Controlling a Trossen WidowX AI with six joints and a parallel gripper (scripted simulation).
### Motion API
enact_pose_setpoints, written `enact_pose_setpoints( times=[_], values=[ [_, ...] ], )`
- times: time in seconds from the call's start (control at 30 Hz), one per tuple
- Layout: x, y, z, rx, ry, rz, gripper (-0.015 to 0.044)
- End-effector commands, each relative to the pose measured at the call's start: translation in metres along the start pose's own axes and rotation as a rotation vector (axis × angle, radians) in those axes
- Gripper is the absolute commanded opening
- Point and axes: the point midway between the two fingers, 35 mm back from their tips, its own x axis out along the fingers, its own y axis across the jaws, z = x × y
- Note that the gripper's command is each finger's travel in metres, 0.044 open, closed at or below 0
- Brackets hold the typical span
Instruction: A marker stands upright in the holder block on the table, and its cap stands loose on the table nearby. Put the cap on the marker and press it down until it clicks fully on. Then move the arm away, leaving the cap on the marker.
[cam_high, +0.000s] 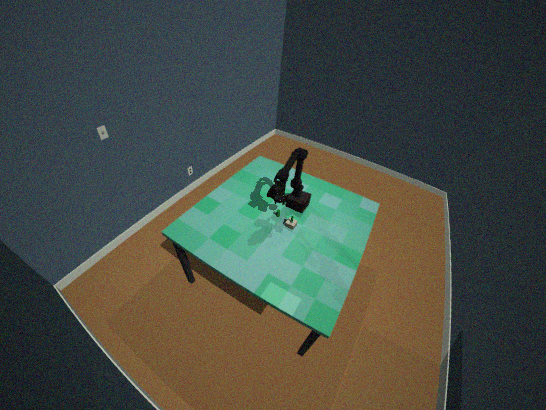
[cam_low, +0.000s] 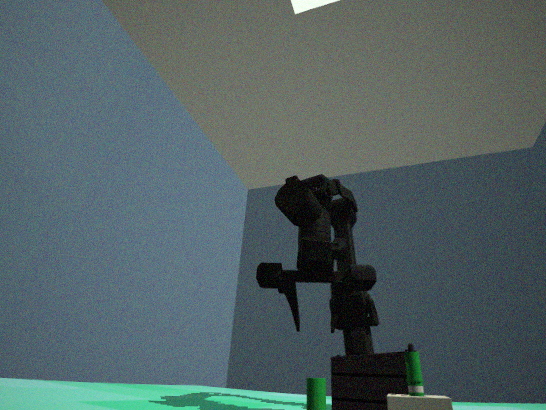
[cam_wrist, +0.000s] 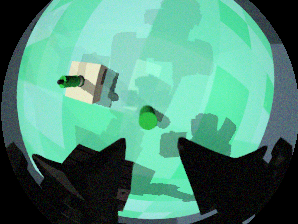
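The cap (cam_high: 278, 213) (cam_low: 316, 394) (cam_wrist: 148, 119) is a green cylinder standing upright on the table. The green marker (cam_high: 292, 218) (cam_low: 414, 372) (cam_wrist: 71, 81) stands upright in the pale holder block (cam_high: 289, 226) (cam_low: 425, 402) (cam_wrist: 90, 70), its dark tip up and uncapped. My gripper (cam_low: 315, 330) (cam_wrist: 152, 143) is open and empty, its fingers partly apart and pointing down above the table. In the exterior view the cap is below the gap between the fingertips. In the wrist view the cap is just beyond that gap, with the block to its left.
The green patchwork table (cam_high: 227, 257) carries the arm's dark base (cam_high: 299, 201) (cam_low: 367, 382), near the cap and block. Shadows of the arm fall across the table. Walls stand behind the table.
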Motion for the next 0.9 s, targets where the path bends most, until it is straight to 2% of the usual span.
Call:
enact_pose_setpoints(
  times=[0.0, 0.13, 0.87],
  values=[
    [0.000, 0.000, -0.001, 0.015, 0.016, -0.003, 0.0239],
    [0.033, 0.000, -0.002, 0.015, 0.016, -0.003, 0.0239],
    [0.066, 0.000, -0.001, 0.015, 0.017, -0.003, 0.0239]
  ],
)
